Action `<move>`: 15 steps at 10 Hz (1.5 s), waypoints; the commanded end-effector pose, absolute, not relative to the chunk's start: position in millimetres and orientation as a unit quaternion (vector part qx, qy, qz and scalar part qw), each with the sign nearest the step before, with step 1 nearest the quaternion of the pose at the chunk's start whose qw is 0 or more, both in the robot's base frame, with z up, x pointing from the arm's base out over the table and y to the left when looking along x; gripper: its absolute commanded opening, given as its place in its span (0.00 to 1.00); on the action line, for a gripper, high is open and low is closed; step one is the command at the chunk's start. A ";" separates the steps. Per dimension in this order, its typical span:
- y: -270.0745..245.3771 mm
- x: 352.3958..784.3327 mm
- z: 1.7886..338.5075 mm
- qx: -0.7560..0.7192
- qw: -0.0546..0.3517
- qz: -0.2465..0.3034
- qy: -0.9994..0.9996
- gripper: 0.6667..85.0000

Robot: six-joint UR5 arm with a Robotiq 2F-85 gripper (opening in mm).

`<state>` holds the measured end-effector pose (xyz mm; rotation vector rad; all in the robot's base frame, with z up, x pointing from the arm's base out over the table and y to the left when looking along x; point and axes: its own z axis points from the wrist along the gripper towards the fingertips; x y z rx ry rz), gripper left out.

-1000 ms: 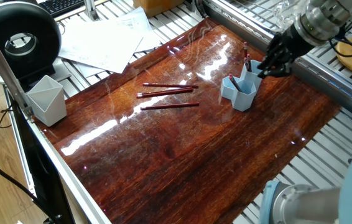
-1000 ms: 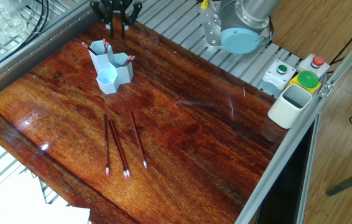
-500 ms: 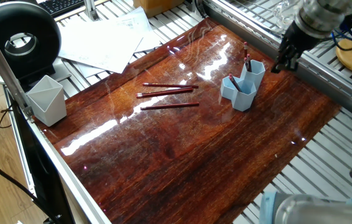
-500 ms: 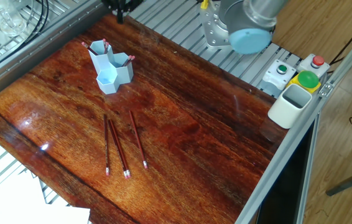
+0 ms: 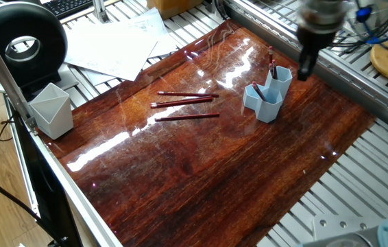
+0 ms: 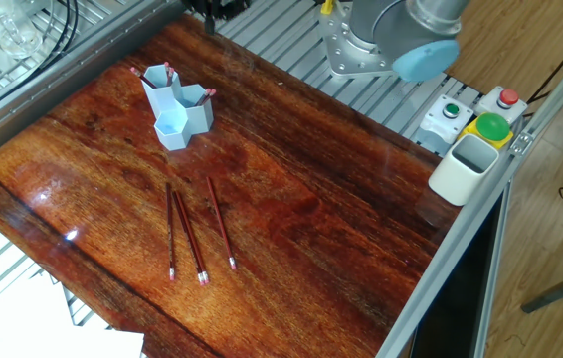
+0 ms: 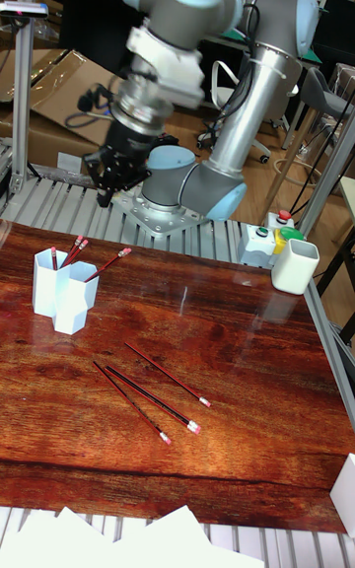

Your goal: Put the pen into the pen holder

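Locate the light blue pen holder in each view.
One fixed view: pen holder, right of centre, below the gripper.
The other fixed view: upper left.
Tall fixed view: left edge, mid-height.
Shared landmark: three loose pens on the table.

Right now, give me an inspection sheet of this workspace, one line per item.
Surface: glossy wooden board with glare, lying on a slatted metal table.
Job's things: blue holder upright, several pens already in it; three loose pens lying on the board.
Clutter: grey cup, papers, white bin.
Claw: raised behind the holder, holding nothing; jaw state unclear.
Cables: bundle near the arm.
Surroundings: button box, keyboard.
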<state>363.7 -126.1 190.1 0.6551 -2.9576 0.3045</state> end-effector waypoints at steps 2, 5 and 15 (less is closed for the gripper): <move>-121.7 359.4 170.5 0.195 0.111 0.131 -0.966 0.00; -133.9 347.2 177.1 0.191 0.139 0.151 -0.960 0.00; -110.9 354.4 180.6 0.228 0.171 0.134 -0.949 0.14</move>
